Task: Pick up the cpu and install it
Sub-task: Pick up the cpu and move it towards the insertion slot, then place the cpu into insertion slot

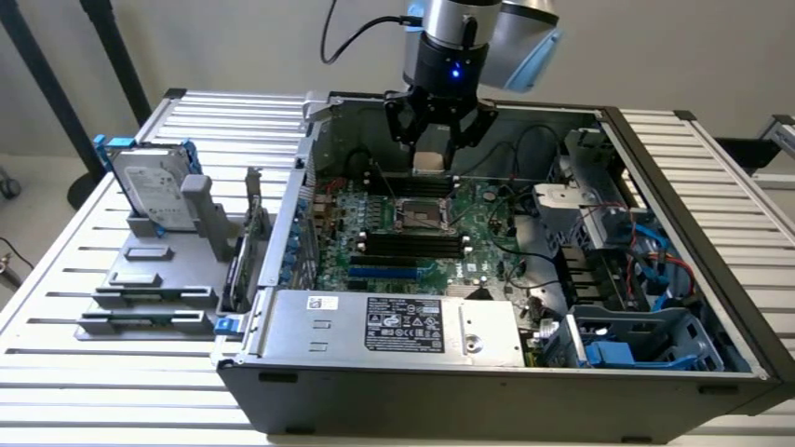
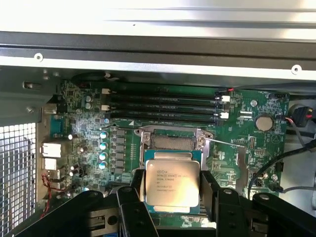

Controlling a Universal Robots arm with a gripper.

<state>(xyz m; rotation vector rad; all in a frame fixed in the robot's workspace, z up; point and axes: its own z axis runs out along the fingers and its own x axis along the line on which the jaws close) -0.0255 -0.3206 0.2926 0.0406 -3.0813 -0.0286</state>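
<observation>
The gripper (image 2: 171, 192) holds the cpu (image 2: 171, 180) between its two black fingers, one on each side. The cpu's shiny top has small writing on it. Just past it is the open socket (image 2: 170, 140) on the green motherboard (image 2: 242, 133), then long black memory slots (image 2: 163, 106). A round silver battery (image 2: 264, 122) sits near them.

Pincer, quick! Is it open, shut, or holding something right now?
Pincer: shut on the small flat square silvery-grey metal cpu, near the dark square metal-framed socket.
</observation>
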